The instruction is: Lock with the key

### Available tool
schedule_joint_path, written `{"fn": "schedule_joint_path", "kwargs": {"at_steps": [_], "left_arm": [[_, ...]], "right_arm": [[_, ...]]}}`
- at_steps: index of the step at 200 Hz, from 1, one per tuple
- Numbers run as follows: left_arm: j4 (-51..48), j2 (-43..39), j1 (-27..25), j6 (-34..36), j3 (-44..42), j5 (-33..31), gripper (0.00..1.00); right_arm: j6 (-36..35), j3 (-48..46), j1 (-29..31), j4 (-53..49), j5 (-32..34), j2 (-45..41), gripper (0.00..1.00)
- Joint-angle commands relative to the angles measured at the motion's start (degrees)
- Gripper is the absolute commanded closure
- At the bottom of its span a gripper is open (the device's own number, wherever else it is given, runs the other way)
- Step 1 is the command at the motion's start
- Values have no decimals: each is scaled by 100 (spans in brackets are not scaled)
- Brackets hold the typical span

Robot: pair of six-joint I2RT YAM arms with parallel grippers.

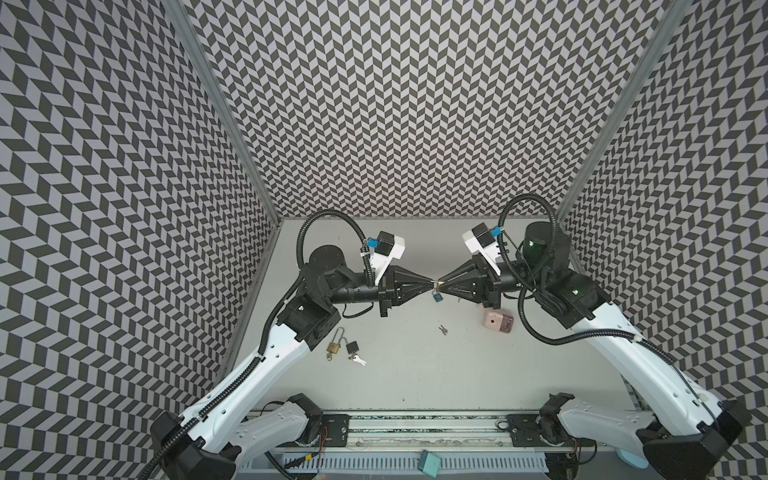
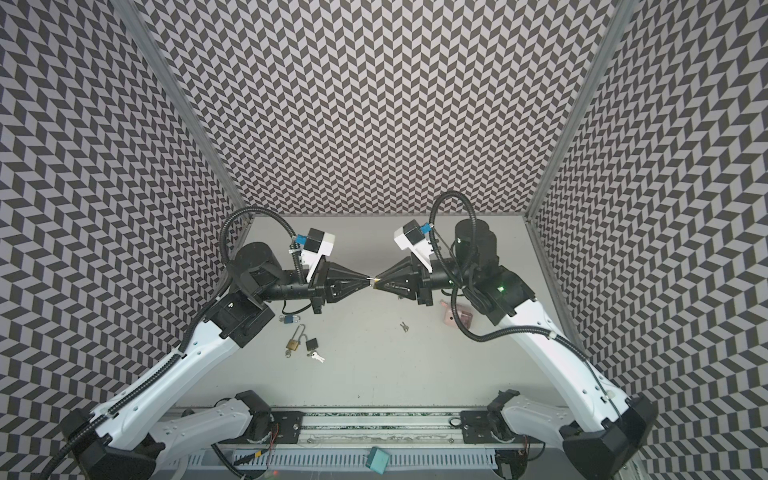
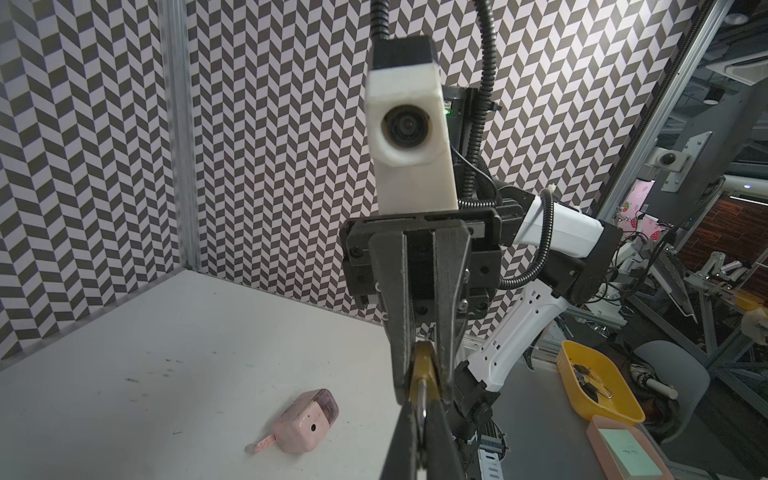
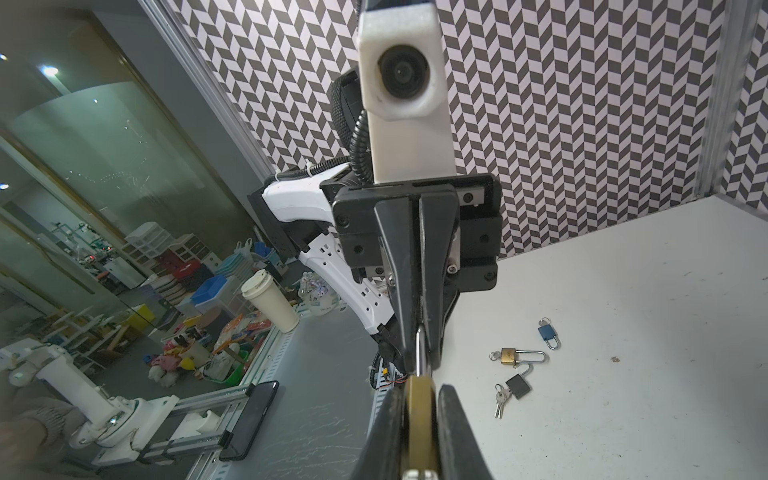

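In both top views my two grippers meet tip to tip above the middle of the table. Between them is a small brass padlock (image 1: 439,284) (image 4: 420,415). My left gripper (image 1: 434,284) (image 3: 422,405) is shut on its silver shackle (image 3: 422,409). My right gripper (image 1: 442,284) (image 4: 420,390) is shut on the brass body. A silver piece (image 4: 417,474) shows at the body's end nearest my right palm; I cannot tell whether it is the key. A loose bunch of keys (image 1: 443,330) lies on the table.
On the table lie a long-shackle brass padlock (image 1: 333,347), an open black padlock (image 1: 352,347) with keys (image 1: 358,360), a blue padlock (image 2: 289,319) and a pink pencil sharpener (image 1: 498,323). Another small blue padlock (image 1: 436,296) shows just below the tips.
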Motion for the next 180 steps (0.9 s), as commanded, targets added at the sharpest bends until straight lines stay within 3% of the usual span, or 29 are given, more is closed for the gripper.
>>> {"fn": "schedule_joint_path", "kwargs": {"at_steps": [1, 5, 13, 42, 72, 180], "left_arm": [[669, -175, 5, -425, -115, -1, 100], [725, -192, 12, -430, -124, -7, 100], [841, -223, 4, -587, -145, -30, 100], [1248, -286, -4, -905, -222, -25, 100], [1368, -262, -30, -993, -214, 0, 100], [1335, -223, -110, -949, -213, 24, 100]], "right_arm": [[628, -324, 20, 1460, 17, -433, 43], [735, -417, 20, 1673, 55, -484, 33], [972, -588, 20, 2088, 144, -577, 29], [1653, -1209, 37, 3445, 603, -849, 29], [1580, -1551, 81, 3895, 958, -924, 30], [1279, -1388, 424, 3930, 1061, -551, 51]]}}
